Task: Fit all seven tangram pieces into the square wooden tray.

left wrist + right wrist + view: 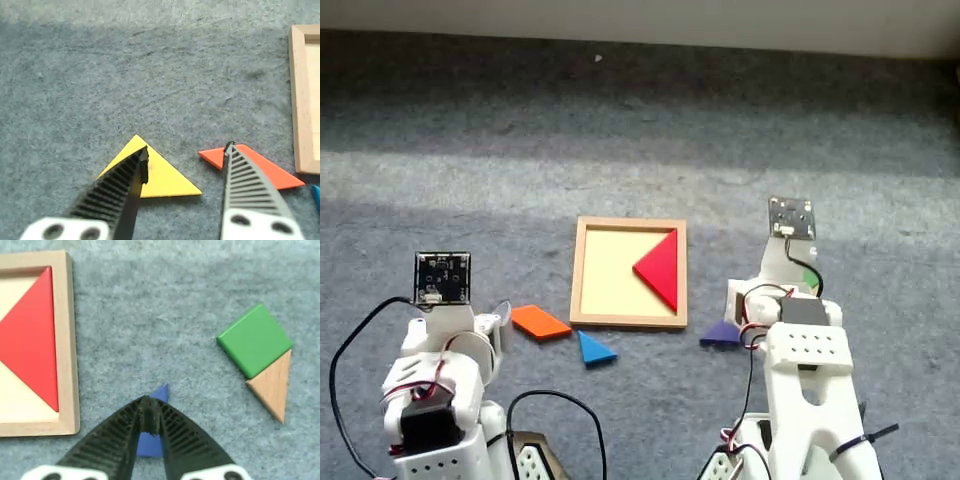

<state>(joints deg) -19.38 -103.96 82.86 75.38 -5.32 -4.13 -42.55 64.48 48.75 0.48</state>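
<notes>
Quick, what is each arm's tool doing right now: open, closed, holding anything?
Left tool: open, holding nothing.
Right tool: closed over the purple piece; grip unclear.

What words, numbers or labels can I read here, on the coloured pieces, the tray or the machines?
No readable text anywhere.
The red triangle and the wooden tray are plain.
Any print on the dark boards atop the arms is too small to read.

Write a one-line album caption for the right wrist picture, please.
Right gripper shut over a blue piece; red triangle in the tray; green square and wooden triangle alongside.
</notes>
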